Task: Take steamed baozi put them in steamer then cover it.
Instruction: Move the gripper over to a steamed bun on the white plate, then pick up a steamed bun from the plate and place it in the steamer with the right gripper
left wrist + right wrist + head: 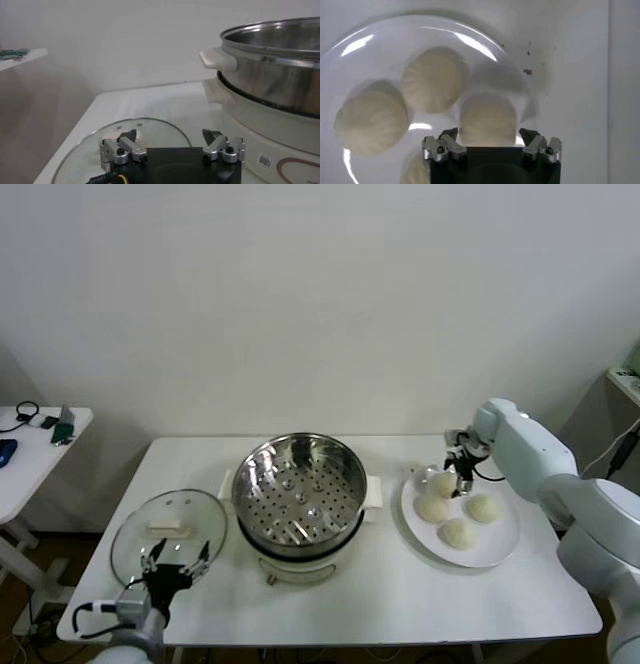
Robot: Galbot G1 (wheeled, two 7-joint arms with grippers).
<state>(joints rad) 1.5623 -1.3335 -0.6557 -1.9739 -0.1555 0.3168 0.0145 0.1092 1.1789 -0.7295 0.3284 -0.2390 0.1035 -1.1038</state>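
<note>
Four cream-white baozi lie on a white plate point(497, 544) at the right. My right gripper point(452, 479) is open and hangs just over the far-left baozi point(442, 482). In the right wrist view that baozi point(487, 120) sits between the open fingertips of the gripper point(489, 134), with two more baozi point(432, 80) point(370, 122) beside it. The steel steamer basket point(298, 489) stands empty on its white pot base in the middle of the table. My left gripper point(174, 556) is open and empty at the near edge of the glass lid point(168, 534).
The steamer's wall and side handle point(217, 59) rise close beside the left gripper point(171, 135), which hangs over the lid point(125, 137). A side table with small items point(40, 424) stands to the left. The table's front edge runs close under the left arm.
</note>
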